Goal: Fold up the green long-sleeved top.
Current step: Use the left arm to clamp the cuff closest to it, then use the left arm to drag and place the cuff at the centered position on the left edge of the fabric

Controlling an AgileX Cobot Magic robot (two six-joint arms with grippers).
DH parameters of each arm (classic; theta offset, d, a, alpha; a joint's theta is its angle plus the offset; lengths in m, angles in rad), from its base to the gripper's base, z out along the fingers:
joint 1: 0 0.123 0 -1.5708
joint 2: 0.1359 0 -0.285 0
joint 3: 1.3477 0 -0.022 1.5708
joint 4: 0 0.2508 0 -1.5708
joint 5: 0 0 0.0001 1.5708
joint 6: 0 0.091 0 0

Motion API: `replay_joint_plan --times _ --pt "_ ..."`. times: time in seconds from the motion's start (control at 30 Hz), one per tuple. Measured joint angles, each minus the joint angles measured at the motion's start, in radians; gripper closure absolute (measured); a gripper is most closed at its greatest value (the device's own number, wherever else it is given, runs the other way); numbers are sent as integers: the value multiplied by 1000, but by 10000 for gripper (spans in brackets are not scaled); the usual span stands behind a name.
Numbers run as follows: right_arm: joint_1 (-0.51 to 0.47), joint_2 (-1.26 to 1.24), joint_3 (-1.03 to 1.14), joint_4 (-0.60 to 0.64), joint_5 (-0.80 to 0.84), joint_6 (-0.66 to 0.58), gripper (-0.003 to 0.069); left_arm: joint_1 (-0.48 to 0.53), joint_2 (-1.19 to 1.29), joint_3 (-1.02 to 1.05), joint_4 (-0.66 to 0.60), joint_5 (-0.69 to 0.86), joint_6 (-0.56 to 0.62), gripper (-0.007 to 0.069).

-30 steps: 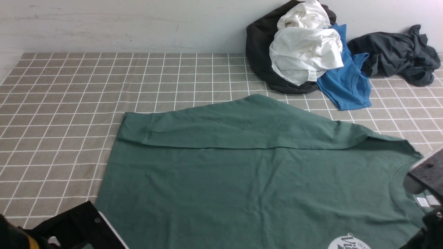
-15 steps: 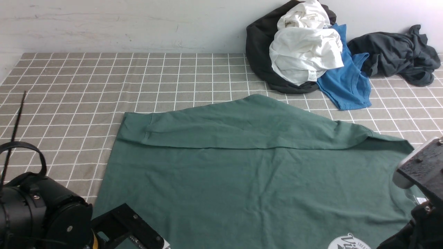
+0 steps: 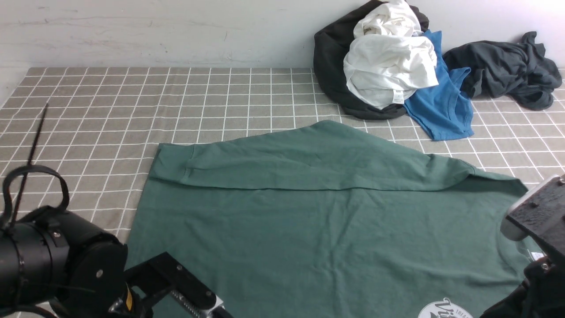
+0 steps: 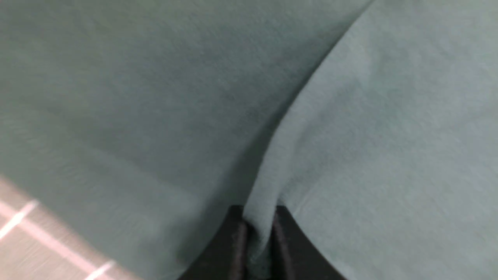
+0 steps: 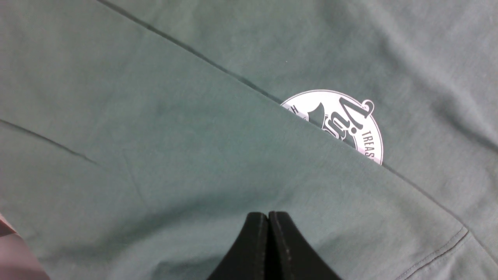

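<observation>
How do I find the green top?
Look at the checked tablecloth. The green long-sleeved top lies spread flat across its near half. Unlike the crumpled white, blue and dark clothes heaped at the back, it is green with a round white print.
</observation>
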Motion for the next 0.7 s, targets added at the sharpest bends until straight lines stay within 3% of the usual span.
replay_joint_plan --times 0.37,0.7 --pt "0 0 0 0 -8 0 673 32 28 -413 167 167 7 593" --pt "0 0 0 0 -8 -10 673 185 355 -599 64 151 130 587"
